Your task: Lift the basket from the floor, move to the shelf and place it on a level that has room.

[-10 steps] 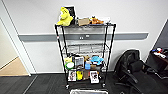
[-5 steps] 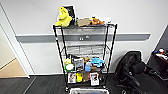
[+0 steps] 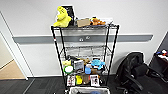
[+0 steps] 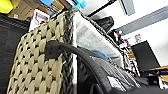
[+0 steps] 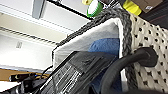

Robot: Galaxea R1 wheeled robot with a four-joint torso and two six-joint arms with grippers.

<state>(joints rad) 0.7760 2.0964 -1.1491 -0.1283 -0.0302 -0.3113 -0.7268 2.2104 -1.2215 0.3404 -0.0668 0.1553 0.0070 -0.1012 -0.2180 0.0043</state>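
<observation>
**White Wall, Grey Band, Dark Carpet**

Across the back, a white wall (image 3: 140, 17), evenly lit. Along it at mid-height, a grey band (image 3: 132, 38) carrying two small fittings (image 3: 84, 38) near frame centre. At the far left, a white door frame (image 3: 13, 53), slanted, opening onto tan wood flooring (image 3: 10, 71). Along the bottom left, dark carpet (image 3: 37, 86). At lower right, a black office chair (image 3: 132, 72), tipped toward the wall. Beyond it, at the right edge, a dark surface with small colourful clutter (image 3: 162, 53).
</observation>
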